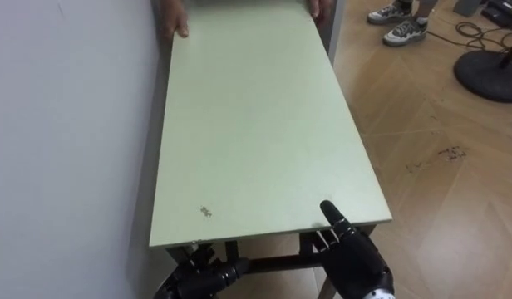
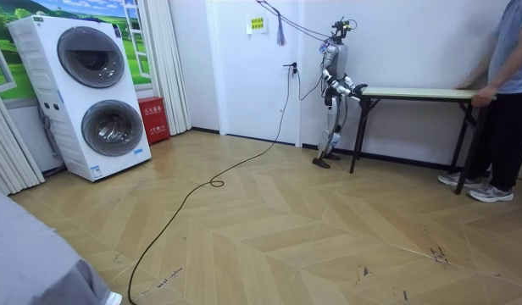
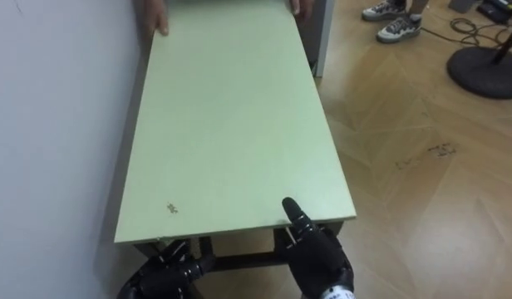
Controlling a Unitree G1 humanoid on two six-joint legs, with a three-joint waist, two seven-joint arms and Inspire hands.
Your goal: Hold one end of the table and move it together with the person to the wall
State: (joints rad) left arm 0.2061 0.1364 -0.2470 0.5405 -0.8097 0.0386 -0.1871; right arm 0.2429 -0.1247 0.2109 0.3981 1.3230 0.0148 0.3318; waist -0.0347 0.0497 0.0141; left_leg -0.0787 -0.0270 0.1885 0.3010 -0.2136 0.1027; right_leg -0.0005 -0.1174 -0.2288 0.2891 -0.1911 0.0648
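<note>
A long pale green table (image 1: 256, 124) on dark metal legs stands lengthwise against the white wall, and I stand at its near end. My right hand (image 1: 356, 262) grips the near right corner, thumb up on the tabletop edge and fingers underneath. My left hand (image 1: 202, 278) is below the near left corner, with its fingers in front of the dark frame. At the far end a person's hands (image 1: 174, 25) hold the tabletop's edge. In the room view the person (image 2: 507, 76) stands at the far end of the table (image 2: 413, 92), at that view's right.
The white wall (image 1: 65, 149) runs close along the table's left side. A round black stand base (image 1: 493, 75) and cables lie on the wooden floor at the far right. Stacked white washing machines (image 2: 91, 93) stand at the room view's left.
</note>
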